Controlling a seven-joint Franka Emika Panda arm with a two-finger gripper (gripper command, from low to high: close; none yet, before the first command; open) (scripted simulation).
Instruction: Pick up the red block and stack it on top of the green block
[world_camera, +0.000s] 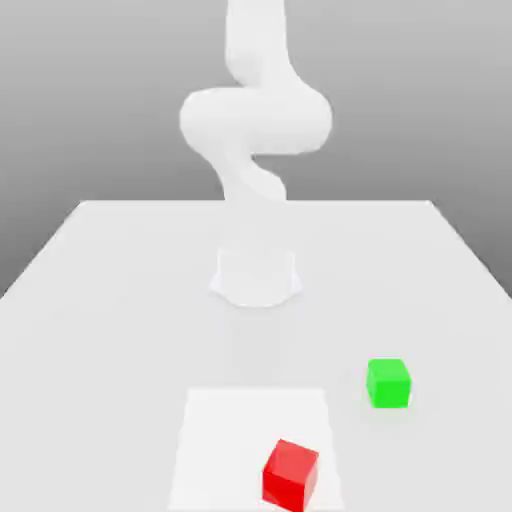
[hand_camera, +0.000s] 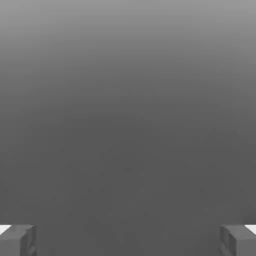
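Tool (hand_camera: 128, 241) released, its fingers spread apart with nothing between them. Away from it, the red block (world_camera: 290, 476) sits turned askew on a white patch (world_camera: 235, 430) of the desk (world_camera: 120, 340). Also apart from the tool, the green block (world_camera: 388, 384) rests on the desk beyond that patch's edge.

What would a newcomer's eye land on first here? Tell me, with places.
First, the smooth bright red cube on the pale square patch, low in the exterior view. Next, the smooth bright green cube, beyond that patch toward the exterior view's right.
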